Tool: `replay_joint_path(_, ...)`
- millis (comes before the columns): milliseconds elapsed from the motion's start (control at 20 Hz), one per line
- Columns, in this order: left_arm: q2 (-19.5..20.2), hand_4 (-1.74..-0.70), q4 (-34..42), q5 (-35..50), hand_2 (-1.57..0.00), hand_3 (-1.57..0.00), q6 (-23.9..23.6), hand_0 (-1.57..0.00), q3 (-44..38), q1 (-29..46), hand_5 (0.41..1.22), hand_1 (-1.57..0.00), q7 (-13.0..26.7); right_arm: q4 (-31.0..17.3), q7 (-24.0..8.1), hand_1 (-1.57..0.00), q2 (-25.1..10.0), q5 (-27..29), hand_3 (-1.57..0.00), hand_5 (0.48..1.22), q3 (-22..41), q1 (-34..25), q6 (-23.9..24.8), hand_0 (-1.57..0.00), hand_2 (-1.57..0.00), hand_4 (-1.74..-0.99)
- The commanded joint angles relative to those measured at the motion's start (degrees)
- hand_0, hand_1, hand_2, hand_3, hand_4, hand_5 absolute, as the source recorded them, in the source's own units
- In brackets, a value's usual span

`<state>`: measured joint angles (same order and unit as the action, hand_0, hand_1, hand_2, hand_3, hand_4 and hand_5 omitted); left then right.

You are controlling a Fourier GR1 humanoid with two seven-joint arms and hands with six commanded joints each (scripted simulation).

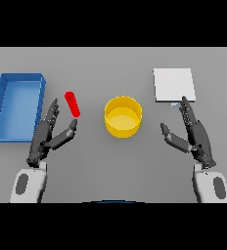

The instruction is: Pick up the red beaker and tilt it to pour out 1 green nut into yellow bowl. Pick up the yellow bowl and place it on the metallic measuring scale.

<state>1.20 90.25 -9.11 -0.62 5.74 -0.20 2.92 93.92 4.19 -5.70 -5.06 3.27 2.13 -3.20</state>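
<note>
This looks like a plain lab bench or test station rather than a home: a bare grey table (115, 166) with no furnishing or clutter around it. What lies on it is measuring and sorting gear, with a flat white scale (173, 84) at 1 o'clock, a small red beaker (72, 104) at 10 o'clock, a yellow bowl (123, 115) at the centre and a blue bin (16, 106) at 9 o'clock.

Red beaker (73, 104) standing left of upright yellow bowl (123, 116); scale (173, 85) right.
</note>
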Motion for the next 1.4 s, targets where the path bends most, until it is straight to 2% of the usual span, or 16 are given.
replay_joint_path(0,0.2,-1.21,-2.5,-0.3,0.00,0.00,-0.6,0.00,-0.8,-1.6,0.663,0.00,-0.2,-0.4,0.1,0.00,0.0,0.3,0.00,0.621,-0.4,-0.2,0.1,0.00,0.00,-1.296)
replay_joint_path(50,0.0,-1.21,-5.0,-0.5,0.00,0.00,-1.1,0.00,-1.5,-3.8,0.659,0.00,-0.6,-0.5,-0.8,0.00,-0.4,0.6,0.00,0.617,-0.8,-1.1,0.1,0.00,0.00,-1.292)
replay_joint_path(200,0.3,-1.21,-11.5,-0.2,0.00,0.00,-1.8,0.00,-3.6,-9.9,0.646,0.00,-1.5,0.4,0.0,0.00,-0.7,0.3,0.00,0.618,-0.7,0.7,-0.1,0.00,0.00,-1.293)
replay_joint_path(350,0.0,-1.23,-17.9,0.3,0.00,0.00,-2.2,0.00,-5.3,-14.9,0.636,0.00,-4.4,0.7,-1.0,0.00,-0.2,-0.1,0.00,0.628,-0.3,0.2,0.3,0.00,0.00,-1.298)
replay_joint_path(550,-0.7,-1.22,-23.4,-2.0,0.00,0.00,-4.3,0.00,-5.1,-18.3,0.635,0.00,-6.0,0.0,-1.2,0.00,-0.8,-0.4,0.00,0.634,-1.0,-0.4,0.7,0.00,0.00,-1.299)
replay_joint_path(650,-0.6,-1.23,-26.3,-2.9,0.00,0.00,-5.3,0.00,-5.5,-20.7,0.647,0.00,-7.0,0.1,-0.1,0.00,-0.5,-0.9,0.00,0.638,-0.6,0.3,0.9,0.00,0.00,-1.300)
replay_joint_path(950,-1.6,-1.33,-32.9,-1.6,0.00,0.00,-5.9,0.00,-7.7,-25.0,0.709,0.00,-11.3,-1.2,-1.3,0.00,0.0,-1.0,0.00,0.646,-1.0,-0.9,1.6,0.00,0.00,-1.303)
replay_joint_path(1000,-1.9,-1.35,-34.3,-1.2,-0.05,-0.03,-6.4,0.00,-8.3,-25.7,0.726,-0.01,-12.0,-0.7,-1.2,0.00,-0.4,-0.6,0.00,0.647,-1.3,-1.1,1.4,0.00,0.00,-1.301)
replay_joint_path(1100,-2.4,-1.39,-35.1,-0.4,-0.32,-0.24,-6.7,-0.34,-9.2,-26.1,0.765,-0.31,-12.6,-0.9,-1.3,0.00,-0.2,-1.0,0.00,0.645,-0.9,-0.9,1.5,0.00,0.00,-1.294)
replay_joint_path(1150,-2.9,-1.42,-35.6,0.3,-0.55,-0.42,-7.2,-0.58,-9.9,-26.7,0.786,-0.56,-12.9,-1.3,-1.2,0.00,-0.2,-1.1,0.00,0.645,-1.0,-1.2,1.5,0.00,0.00,-1.292)
replay_joint_path(1250,-4.0,-1.42,-37.0,0.8,-0.92,-0.83,-7.9,-0.94,-10.6,-27.6,0.943,-0.92,-13.8,-0.9,-1.4,0.00,0.2,-1.5,0.00,0.646,-0.7,-1.0,2.0,0.00,0.00,-1.290)
replay_joint_path(1350,-3.8,-1.53,-37.9,0.6,-1.15,-1.08,-8.6,-1.17,-10.8,-28.2,1.043,-1.16,-14.4,-0.6,-1.5,0.00,-0.2,-1.0,0.00,0.649,-1.2,-0.9,1.9,0.00,0.00,-1.291)
